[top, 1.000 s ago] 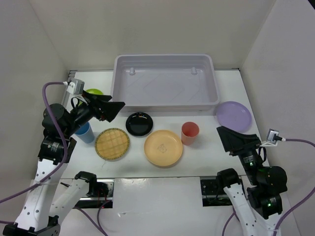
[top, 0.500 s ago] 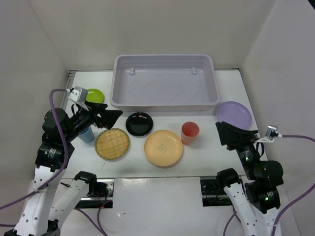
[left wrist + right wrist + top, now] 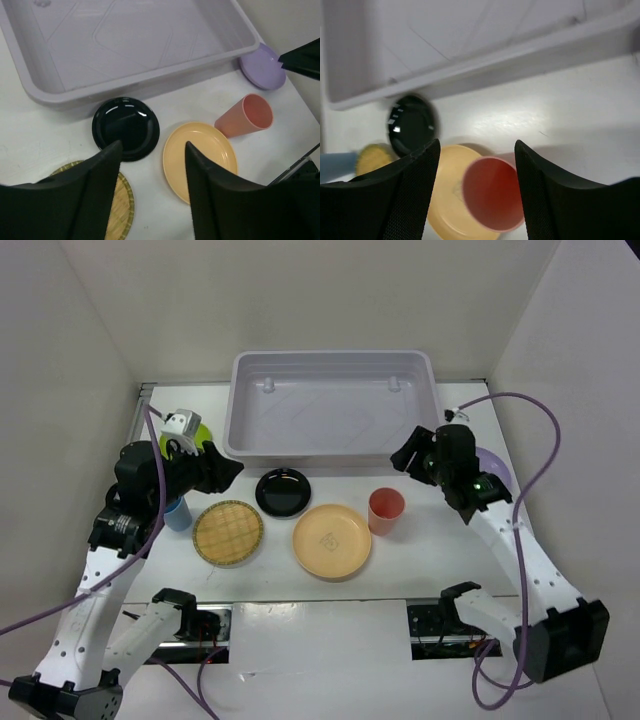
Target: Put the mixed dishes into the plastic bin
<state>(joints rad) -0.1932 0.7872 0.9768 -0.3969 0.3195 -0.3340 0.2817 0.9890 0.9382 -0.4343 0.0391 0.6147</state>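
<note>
The plastic bin stands empty at the back of the table, also in the left wrist view. In front of it lie a black plate, a peach plate, a tan woven plate and an upright salmon cup. A blue cup and a green plate are partly hidden by my left arm. A lavender plate sits partly under my right arm. My left gripper is open above the black plate's left side. My right gripper is open above the salmon cup.
White walls close in the table on the left, back and right. The bin's front wall runs just beyond the right gripper. The black plate and peach plate lie to the left of the cup.
My right arm has swung down and in from the right side to hover between the bin and the salmon cup. My left gripper has shifted slightly nearer to the dishes.
</note>
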